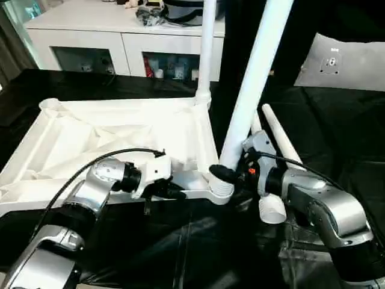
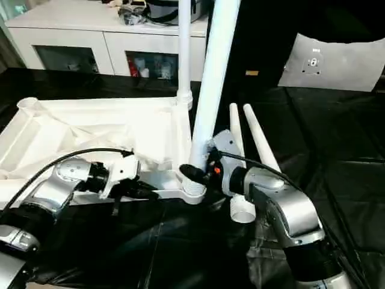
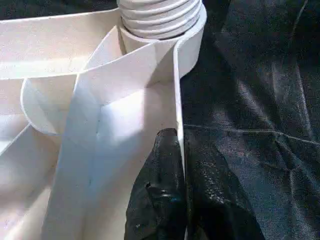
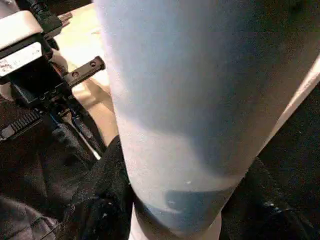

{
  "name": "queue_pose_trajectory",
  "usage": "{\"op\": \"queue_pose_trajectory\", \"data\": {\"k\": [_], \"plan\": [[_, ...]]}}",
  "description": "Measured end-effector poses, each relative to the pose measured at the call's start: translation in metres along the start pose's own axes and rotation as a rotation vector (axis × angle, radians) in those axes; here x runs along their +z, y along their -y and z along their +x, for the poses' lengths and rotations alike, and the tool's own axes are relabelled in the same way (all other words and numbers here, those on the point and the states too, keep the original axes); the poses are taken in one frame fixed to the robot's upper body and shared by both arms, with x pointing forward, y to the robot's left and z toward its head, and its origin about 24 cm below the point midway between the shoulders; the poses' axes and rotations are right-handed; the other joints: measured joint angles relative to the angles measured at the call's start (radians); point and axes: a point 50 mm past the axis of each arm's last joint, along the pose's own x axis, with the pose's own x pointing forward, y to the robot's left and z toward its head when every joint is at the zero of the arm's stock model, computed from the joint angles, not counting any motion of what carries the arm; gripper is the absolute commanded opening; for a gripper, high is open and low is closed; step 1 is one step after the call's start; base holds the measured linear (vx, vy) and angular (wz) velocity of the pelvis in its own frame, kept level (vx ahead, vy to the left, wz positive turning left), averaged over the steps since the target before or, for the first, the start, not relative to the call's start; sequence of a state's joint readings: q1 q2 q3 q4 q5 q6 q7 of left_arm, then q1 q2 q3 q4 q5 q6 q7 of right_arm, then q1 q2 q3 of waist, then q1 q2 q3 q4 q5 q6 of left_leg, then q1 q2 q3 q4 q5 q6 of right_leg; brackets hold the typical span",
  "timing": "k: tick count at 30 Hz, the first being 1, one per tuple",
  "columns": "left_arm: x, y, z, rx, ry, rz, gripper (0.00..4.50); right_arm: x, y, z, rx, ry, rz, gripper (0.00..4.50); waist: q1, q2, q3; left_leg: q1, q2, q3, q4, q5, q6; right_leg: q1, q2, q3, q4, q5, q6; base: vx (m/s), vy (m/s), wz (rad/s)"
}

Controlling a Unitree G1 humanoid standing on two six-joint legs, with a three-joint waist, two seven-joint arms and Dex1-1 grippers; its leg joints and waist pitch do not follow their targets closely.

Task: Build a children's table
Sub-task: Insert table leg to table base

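Observation:
The white table top (image 1: 120, 138) lies upside down on black cloth, ribbed underside up. One leg (image 1: 206, 54) stands upright in the far right corner socket. A second leg (image 1: 255, 78) leans, its threaded end (image 3: 160, 15) sitting in the near right corner socket. My right gripper (image 1: 231, 173) is shut on this leg just above the threads, with its fingers (image 4: 100, 200) on either side of it. My left gripper (image 1: 174, 191) is shut on the top's near rim (image 3: 176, 100), a little to the left of that socket. Two loose legs (image 1: 283, 141) lie on the cloth to the right.
A white cabinet (image 1: 120, 36) with shelves and clutter on top stands at the back. A flat white board (image 1: 346, 63) leans at the back right. Black cloth (image 1: 337, 138) covers the work surface. A black cable runs along my left forearm (image 1: 90, 162).

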State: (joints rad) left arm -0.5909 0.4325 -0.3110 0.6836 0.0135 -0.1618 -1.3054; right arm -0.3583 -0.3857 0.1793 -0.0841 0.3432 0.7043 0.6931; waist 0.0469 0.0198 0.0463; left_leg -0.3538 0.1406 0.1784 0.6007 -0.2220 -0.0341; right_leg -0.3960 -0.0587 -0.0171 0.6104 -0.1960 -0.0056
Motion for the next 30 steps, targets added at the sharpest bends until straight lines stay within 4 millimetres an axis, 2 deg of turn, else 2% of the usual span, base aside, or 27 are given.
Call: {"op": "queue_pose_trajectory", "data": {"k": [9, 18, 22, 30], "plan": [[-0.001, 0.000, -0.002, 0.001, -0.004, 0.000, 0.00, -0.005, 0.005, 0.003, 0.019, 0.027, 0.075, 1.88, -0.005, -0.005, -0.001, 0.000, 0.001, 0.000, 0.000, 0.000, 0.000, 0.000, 0.001, -0.001, 0.000, 0.000, -0.001, 0.000, 0.000, 0.00], [0.001, 0.002, 0.001, -0.013, 0.003, -0.004, 0.00, -0.023, 0.004, -0.007, -0.009, 0.113, 0.161, 1.88, 0.007, -0.005, -0.002, 0.001, 0.001, 0.000, -0.002, 0.000, 0.000, 0.001, 0.001, -0.001, 0.000, -0.002, -0.003, 0.000, 0.000, 0.00], [0.001, 0.002, 0.001, -0.012, 0.004, -0.012, 0.00, -0.028, -0.001, -0.010, -0.024, 0.149, 0.141, 1.88, 0.008, -0.003, -0.003, 0.001, 0.001, 0.000, -0.002, 0.000, 0.000, 0.001, 0.001, -0.001, 0.000, -0.002, -0.003, 0.000, 0.000, 0.00], [-0.004, 0.005, 0.001, 0.001, 0.010, -0.029, 0.00, -0.028, -0.008, -0.008, -0.020, 0.113, -0.020, 1.88, 0.003, 0.005, -0.007, 0.003, 0.001, 0.000, -0.003, 0.000, 0.000, 0.003, 0.001, -0.001, -0.001, -0.003, -0.002, 0.000, 0.000, 0.00]]}}
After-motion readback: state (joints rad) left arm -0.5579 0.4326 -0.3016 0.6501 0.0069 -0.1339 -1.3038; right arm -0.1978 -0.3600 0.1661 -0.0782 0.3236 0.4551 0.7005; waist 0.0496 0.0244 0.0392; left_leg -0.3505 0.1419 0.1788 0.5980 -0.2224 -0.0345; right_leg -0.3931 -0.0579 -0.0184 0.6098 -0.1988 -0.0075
